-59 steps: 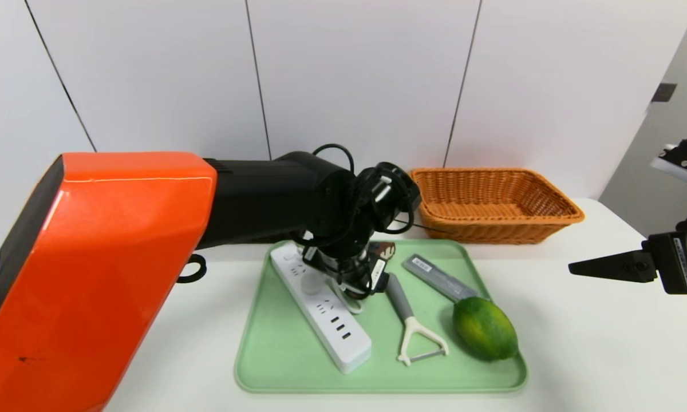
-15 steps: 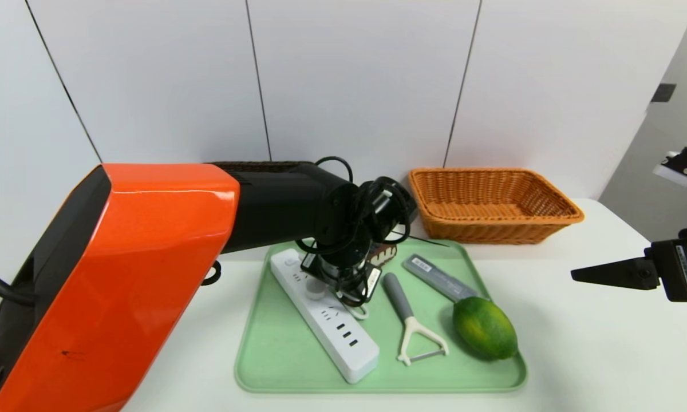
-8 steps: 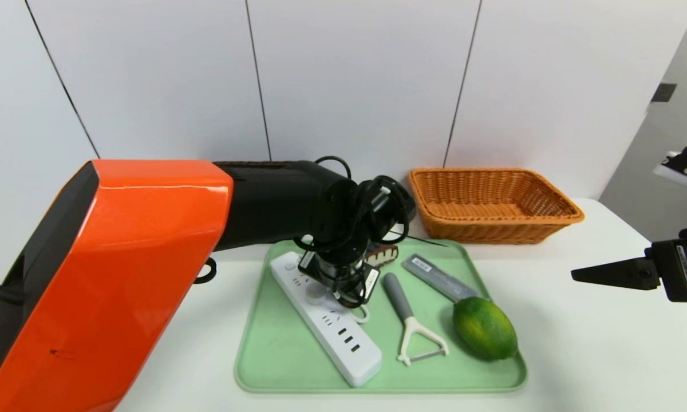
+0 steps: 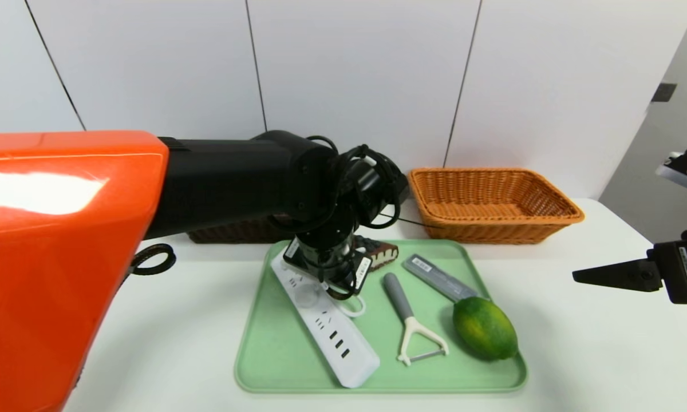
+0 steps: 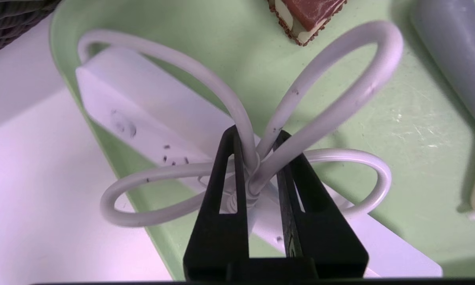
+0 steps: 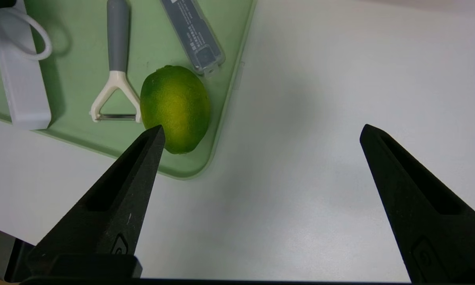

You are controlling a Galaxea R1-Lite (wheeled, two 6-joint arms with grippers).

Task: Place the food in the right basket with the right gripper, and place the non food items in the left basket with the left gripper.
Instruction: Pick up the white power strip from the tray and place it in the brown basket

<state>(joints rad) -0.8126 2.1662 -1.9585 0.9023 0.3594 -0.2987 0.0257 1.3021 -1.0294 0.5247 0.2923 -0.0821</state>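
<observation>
Cord (image 5: 253, 166) of the power strip (image 4: 326, 320) is now pinched between the closed fingers of the left gripper (image 5: 257, 158), which a second ago were seen only part-shut over it. Since then the arm has been raised and drawn back toward the left basket (image 4: 229, 232), and the strip's near end has been slewed a little across the tray (image 4: 275, 355). From this it may be judged that the pick is made and the lift begun; the carry to the left basket is not yet done.

In the left wrist view the bundled loops are seen gathered at a tie and clamped there, with the loops fanning out above the fingertips. The strip's body is seen below, apparently resting on the tray and over its left edge; whether it has been lifted clear cannot be told.

Also left on the tray are a cake slice (image 4: 382, 253), a peeler (image 4: 409, 320), a grey case (image 4: 438, 277) and a lime (image 4: 485, 328), the last two touching. The right basket (image 4: 492, 203) is seen with nothing in it.

The right gripper (image 6: 261, 134) is held idle off the tray's right side, its jaws spread wide and holding nothing.
</observation>
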